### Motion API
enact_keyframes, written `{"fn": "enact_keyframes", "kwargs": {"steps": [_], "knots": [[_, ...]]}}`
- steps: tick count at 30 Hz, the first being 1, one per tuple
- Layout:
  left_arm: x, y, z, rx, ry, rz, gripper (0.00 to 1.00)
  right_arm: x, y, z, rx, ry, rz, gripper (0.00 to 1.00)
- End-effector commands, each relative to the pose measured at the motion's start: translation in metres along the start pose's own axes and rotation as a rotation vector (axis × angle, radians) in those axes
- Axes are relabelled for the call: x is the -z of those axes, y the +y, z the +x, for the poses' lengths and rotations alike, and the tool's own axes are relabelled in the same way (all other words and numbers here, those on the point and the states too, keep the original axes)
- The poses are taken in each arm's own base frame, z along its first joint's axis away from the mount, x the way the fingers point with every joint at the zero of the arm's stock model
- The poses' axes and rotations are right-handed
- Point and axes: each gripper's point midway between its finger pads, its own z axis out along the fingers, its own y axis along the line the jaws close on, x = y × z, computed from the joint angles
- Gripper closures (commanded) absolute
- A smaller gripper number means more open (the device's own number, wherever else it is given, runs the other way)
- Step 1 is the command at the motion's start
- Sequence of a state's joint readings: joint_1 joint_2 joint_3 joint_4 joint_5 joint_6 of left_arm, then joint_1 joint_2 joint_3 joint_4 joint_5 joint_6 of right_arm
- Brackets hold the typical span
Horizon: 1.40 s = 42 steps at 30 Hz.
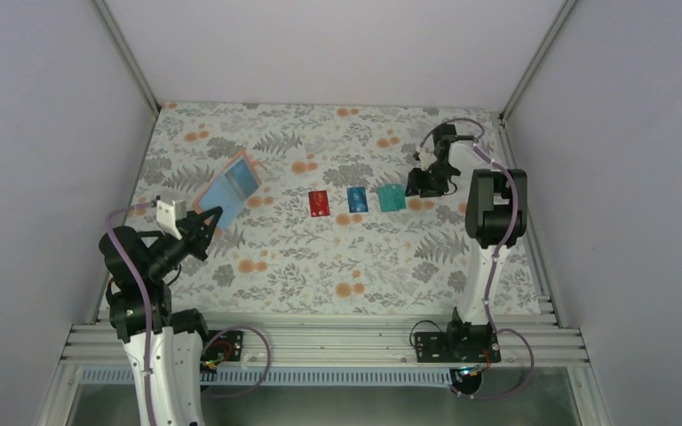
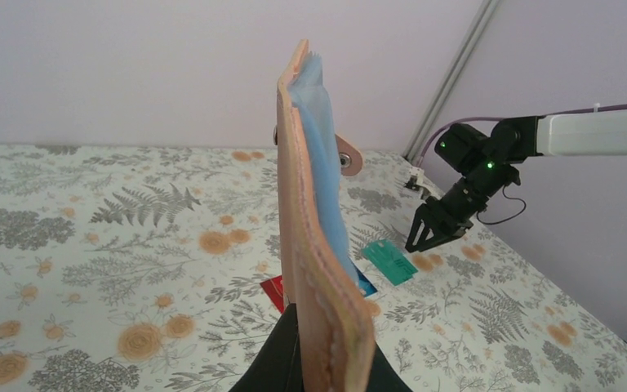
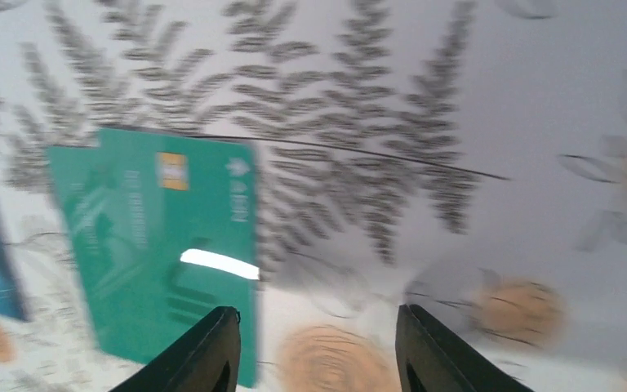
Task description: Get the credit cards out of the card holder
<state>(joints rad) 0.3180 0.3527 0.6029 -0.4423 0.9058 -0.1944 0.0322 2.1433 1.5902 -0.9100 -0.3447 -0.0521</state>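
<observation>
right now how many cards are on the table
4, in a row: red card left, blue card middle, two overlapping teal cards by the right end effector. The holder might hide more.

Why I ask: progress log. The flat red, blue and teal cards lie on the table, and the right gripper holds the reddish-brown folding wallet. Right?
No: the left gripper holds the reddish-brown folding wallet, as the top external view shows. The rest stands.

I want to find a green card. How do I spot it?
Look at the flowery tablecloth, where four cards lie in a row near the middle. The green cards are the two overlapping end ones nearest the right tool. They alone are teal green; beside them lie the blue card, then the red card.
</observation>
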Motion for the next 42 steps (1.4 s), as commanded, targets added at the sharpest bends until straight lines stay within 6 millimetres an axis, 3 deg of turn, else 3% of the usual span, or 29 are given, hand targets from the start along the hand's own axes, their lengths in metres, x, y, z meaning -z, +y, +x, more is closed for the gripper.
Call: {"fn": "enact_keyframes", "kwargs": {"steps": [1, 2, 4, 6, 8, 10, 12, 14, 16, 18, 21, 25, 28, 32, 38, 42], "knots": [[0.001, -0.011, -0.007, -0.041, -0.019, 0.063, 0.98, 0.037, -0.030, -0.010, -0.062, -0.082, 0.228, 0.47], [0.001, -0.016, -0.008, -0.064, -0.022, 0.085, 0.97, 0.051, -0.029, -0.015, -0.066, -0.123, 0.265, 0.46], [0.004, -0.027, -0.015, -0.130, -0.036, 0.134, 0.98, 0.080, -0.004, -0.027, -0.026, -0.226, 0.293, 0.46], [0.008, -0.044, -0.023, -0.214, -0.046, 0.201, 0.98, 0.110, 0.056, -0.036, 0.123, -0.368, 0.232, 0.43], [0.015, -0.065, -0.026, -0.287, -0.041, 0.301, 0.98, 0.147, 0.143, -0.028, 0.365, -0.531, 0.049, 0.40], [0.022, -0.081, -0.025, -0.352, -0.038, 0.377, 0.98, 0.188, 0.230, 0.010, 0.631, -0.660, -0.248, 0.37], [0.025, -0.089, -0.026, -0.369, -0.034, 0.416, 0.97, 0.237, 0.297, 0.062, 0.862, -0.761, -0.577, 0.34], [0.027, -0.093, -0.030, -0.372, -0.037, 0.432, 0.98, 0.263, 0.335, 0.103, 1.014, -0.781, -0.762, 0.32], [0.028, -0.095, -0.034, -0.377, -0.042, 0.428, 0.98, 0.269, 0.363, 0.135, 1.134, -0.768, -0.849, 0.27], [0.029, -0.096, -0.036, -0.389, -0.046, 0.421, 0.98, 0.269, 0.380, 0.158, 1.215, -0.751, -0.888, 0.20], [0.030, -0.096, -0.036, -0.375, -0.043, 0.421, 0.98, 0.272, 0.401, 0.181, 1.274, -0.739, -0.934, 0.18], [0.029, -0.095, -0.040, -0.369, -0.048, 0.407, 0.98, 0.272, 0.421, 0.199, 1.319, -0.739, -0.955, 0.11], [0.029, -0.095, -0.039, -0.366, -0.050, 0.406, 0.98, 0.266, 0.433, 0.185, 1.261, -0.818, -0.846, 0.10], [0.029, -0.095, -0.039, -0.356, -0.047, 0.408, 0.98, 0.258, 0.431, 0.162, 1.177, -0.891, -0.731, 0.16], [0.029, -0.095, -0.037, -0.357, -0.046, 0.407, 0.98, 0.246, 0.435, 0.154, 1.159, -0.874, -0.707, 0.18], [0.028, -0.093, -0.038, -0.359, -0.050, 0.401, 0.98, 0.228, 0.439, 0.161, 1.202, -0.806, -0.723, 0.15]]}}
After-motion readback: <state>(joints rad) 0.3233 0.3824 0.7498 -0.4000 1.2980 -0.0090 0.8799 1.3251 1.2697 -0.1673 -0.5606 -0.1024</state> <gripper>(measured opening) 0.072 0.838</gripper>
